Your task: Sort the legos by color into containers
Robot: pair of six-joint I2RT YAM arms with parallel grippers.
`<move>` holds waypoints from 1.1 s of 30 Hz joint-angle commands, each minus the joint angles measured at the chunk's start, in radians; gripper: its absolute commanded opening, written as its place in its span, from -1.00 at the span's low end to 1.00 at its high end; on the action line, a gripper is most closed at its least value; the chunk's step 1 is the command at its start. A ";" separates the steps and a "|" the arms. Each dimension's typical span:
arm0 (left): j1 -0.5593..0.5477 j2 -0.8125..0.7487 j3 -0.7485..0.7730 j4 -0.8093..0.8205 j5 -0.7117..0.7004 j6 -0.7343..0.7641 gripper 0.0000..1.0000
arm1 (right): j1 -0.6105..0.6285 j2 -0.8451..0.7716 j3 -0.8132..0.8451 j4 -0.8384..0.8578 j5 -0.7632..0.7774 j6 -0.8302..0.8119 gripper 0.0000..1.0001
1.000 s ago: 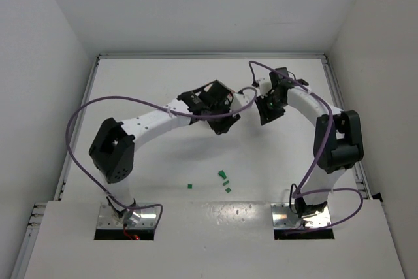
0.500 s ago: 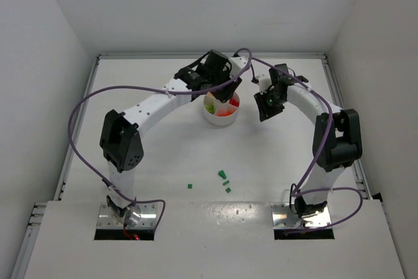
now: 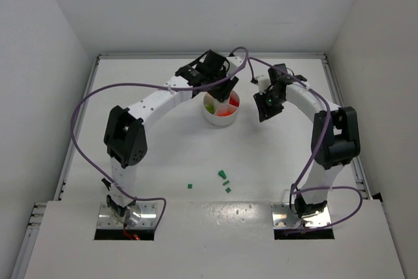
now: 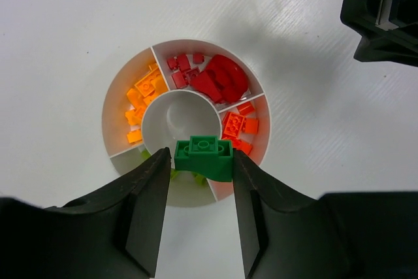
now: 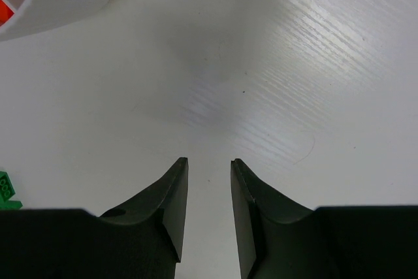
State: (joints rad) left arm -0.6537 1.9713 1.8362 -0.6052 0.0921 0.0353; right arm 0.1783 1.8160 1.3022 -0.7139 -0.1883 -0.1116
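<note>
I count one white dish (image 4: 189,40): four wedges (image 4: 125,161) round one hub (image 4: 179,119). One green brick (image 4: 204,156) sits in my left gripper (image 4: 201,159). Four loose green bricks (image 3: 226,181) lie well in front of it.

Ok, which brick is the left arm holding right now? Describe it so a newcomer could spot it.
Find the round white dish at the far middle of the table, with the left gripper over it. Clamped between its fingers, above the central hub's edge, is a dark green brick. Every brick in the wedges is orange, red or lime.

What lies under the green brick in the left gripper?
Some lime-green bricks in the round white dish's left wedge peek out. The green plastic brick and the left gripper's fingers cover the rest.
</note>
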 commanded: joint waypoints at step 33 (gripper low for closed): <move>0.198 -0.074 0.063 0.056 -0.048 -0.181 0.53 | 0.116 -0.190 -0.121 -0.044 -0.453 -0.114 -0.27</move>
State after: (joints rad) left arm -0.5343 2.0254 1.8996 -0.5949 0.0475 -0.0666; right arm 0.2192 1.7409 1.2179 -0.7532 -0.4793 -0.1837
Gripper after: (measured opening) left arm 0.745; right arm 0.364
